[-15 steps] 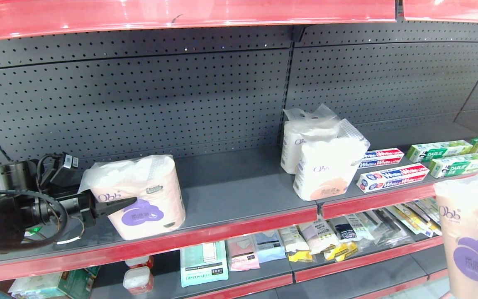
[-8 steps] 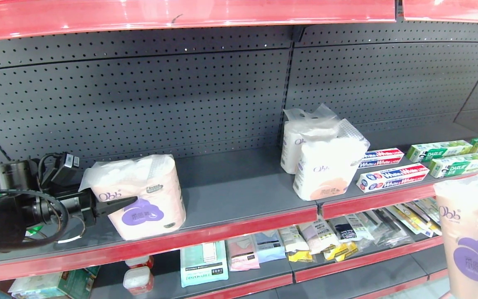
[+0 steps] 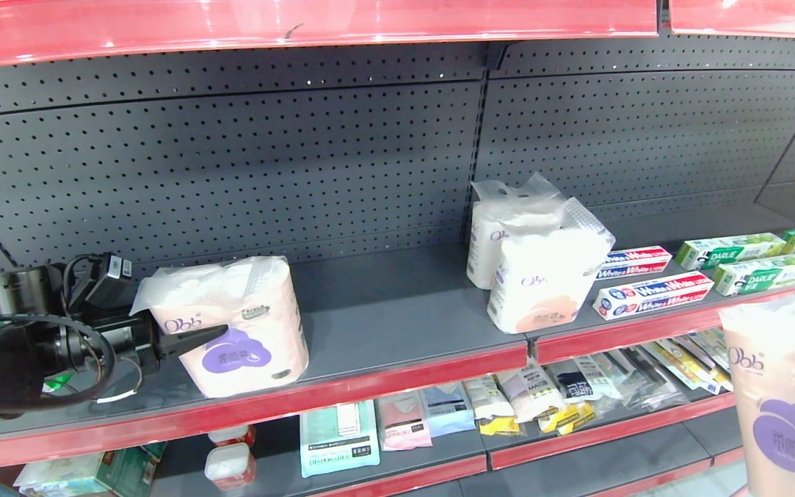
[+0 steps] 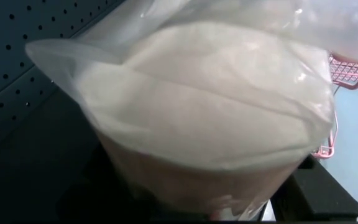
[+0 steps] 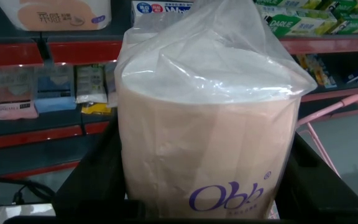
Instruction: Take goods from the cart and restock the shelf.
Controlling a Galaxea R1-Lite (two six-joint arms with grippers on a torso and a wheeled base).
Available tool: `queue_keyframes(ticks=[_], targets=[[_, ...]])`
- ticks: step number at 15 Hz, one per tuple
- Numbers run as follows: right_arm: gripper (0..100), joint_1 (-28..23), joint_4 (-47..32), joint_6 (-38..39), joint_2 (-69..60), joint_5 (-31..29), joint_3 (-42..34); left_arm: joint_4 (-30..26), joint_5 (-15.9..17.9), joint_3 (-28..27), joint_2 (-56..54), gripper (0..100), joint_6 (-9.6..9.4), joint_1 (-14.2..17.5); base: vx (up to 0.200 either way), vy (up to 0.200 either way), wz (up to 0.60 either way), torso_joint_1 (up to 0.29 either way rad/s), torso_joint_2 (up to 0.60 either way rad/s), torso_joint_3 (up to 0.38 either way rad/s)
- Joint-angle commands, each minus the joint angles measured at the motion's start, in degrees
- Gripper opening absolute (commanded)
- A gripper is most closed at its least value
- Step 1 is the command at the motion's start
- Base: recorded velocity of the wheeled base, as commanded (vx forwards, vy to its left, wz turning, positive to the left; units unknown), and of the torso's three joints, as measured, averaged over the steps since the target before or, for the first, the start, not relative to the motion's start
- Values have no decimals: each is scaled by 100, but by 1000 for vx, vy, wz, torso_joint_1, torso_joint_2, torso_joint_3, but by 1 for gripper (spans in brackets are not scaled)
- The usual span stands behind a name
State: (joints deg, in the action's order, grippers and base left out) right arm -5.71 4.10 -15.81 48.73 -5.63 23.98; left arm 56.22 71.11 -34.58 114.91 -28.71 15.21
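**Head view: a tissue pack in each gripper at the shelf**

At about 8 o'clock in the head view, my left gripper (image 3: 221, 324) has its jaws spread to the width of the left tissue pack (image 3: 239, 324) and closed on it. One dark finger (image 3: 194, 338) lies across the pack's front face. That pack stands upright on the grey shelf (image 3: 397, 310), close to the red front edge. From the left wrist camera the same pack (image 4: 210, 118) sits right up against the lens, with the pink cart (image 4: 356, 68) behind it.

At about 4 o'clock in the head view, the right tissue pack (image 3: 777, 400) is held off the shelf, in front of it and lower than the board. In the right wrist view the right gripper (image 5: 207, 208) holds this pack (image 5: 207, 143) upright, wedged between its two black fingers (image 5: 328, 180), with the jaws open only as wide as the pack.

Two stocked tissue packs (image 3: 542, 276) stand together on the shelf at 3 o'clock from the left pack, well apart from it. Red-and-blue toothpaste boxes (image 3: 653, 293) lie just beside them at 3 o'clock, with green toothpaste boxes (image 3: 763, 273) beyond those. Flat packets (image 3: 439, 407) lie on the shelf below.
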Motion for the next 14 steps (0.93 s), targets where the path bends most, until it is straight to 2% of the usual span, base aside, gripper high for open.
queue_keyframes(ticks=[1, 13, 14], targets=[[0, -1, 3, -1, 5, 1, 2, -6, 0, 31, -4, 0, 14, 8, 0, 0, 0, 0, 0, 0], [0, -1, 3, -71, 49, -8, -7, -6, -123, -119, -4, 0, 217, -18, 0, 0, 0, 0, 0, 0], [0, -1, 3, -71, 49, -8, -7, -15, -115, -145, -4, 100, 225, -10, 0, 0, 0, 0, 0, 0]])
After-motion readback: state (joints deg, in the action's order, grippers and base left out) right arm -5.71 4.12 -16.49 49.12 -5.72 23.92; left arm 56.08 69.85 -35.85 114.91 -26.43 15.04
